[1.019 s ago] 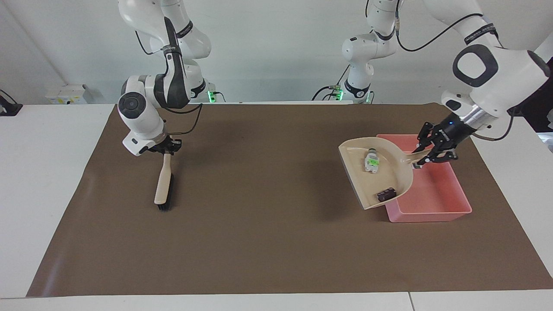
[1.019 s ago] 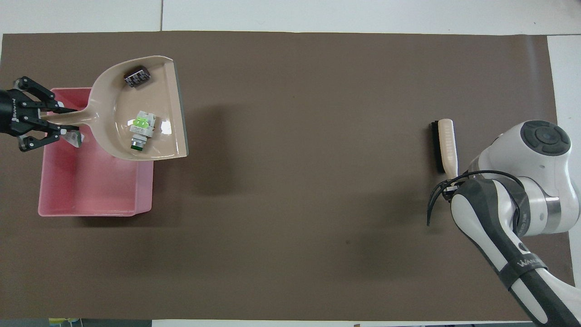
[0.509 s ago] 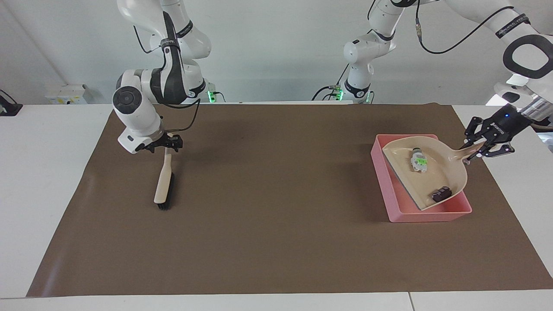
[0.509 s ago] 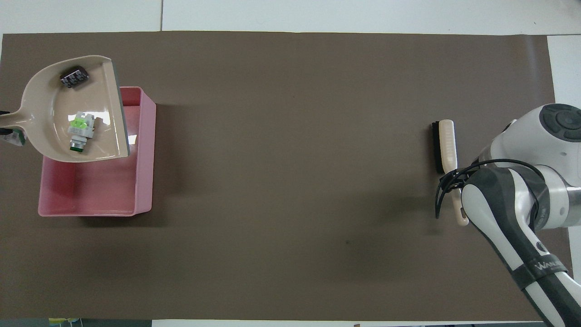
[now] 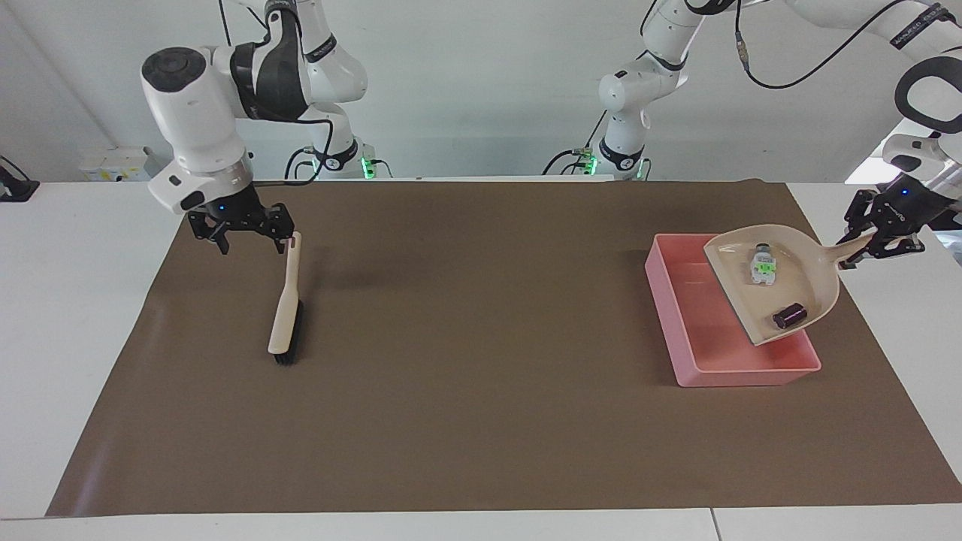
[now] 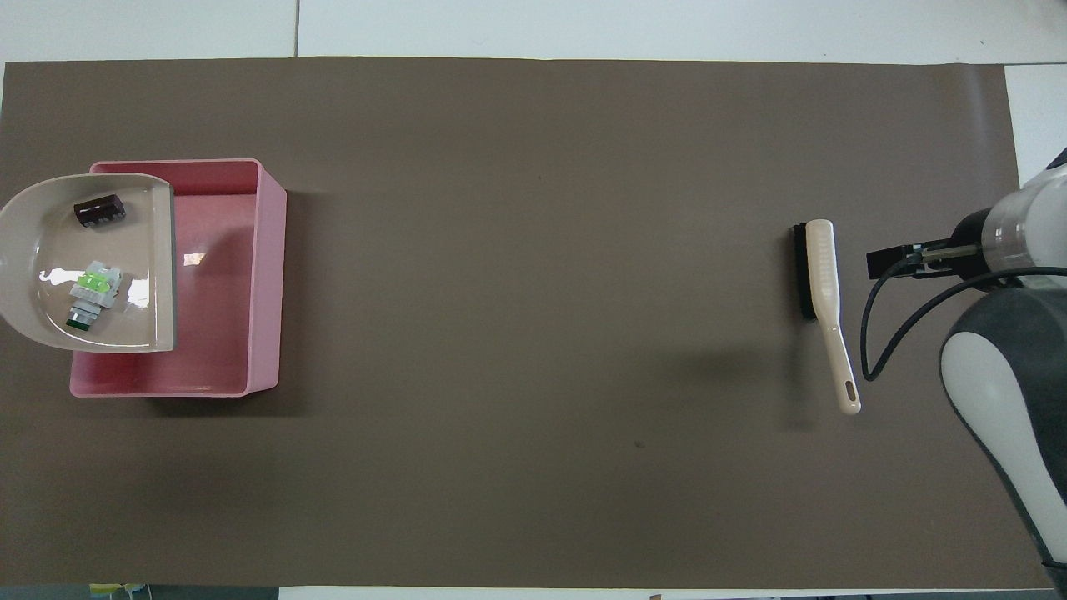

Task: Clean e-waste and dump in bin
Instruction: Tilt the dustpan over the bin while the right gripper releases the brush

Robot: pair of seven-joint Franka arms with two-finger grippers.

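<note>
dustpan (image 5: 810, 289) over pink bin (image 5: 680, 315) (holds both e-waste pieces (image 5: 763, 267))

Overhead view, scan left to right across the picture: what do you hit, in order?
Dustpan carrying the dark ridged block and white component, then pink bin, brush, right arm.

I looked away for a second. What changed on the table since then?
The right gripper let go of the brush and rose beside its handle. The left gripper, shut on the dustpan handle, carried it toward its own end of the table, over the bin. The brush, the bin and both e-waste pieces in the dustpan stayed.
</note>
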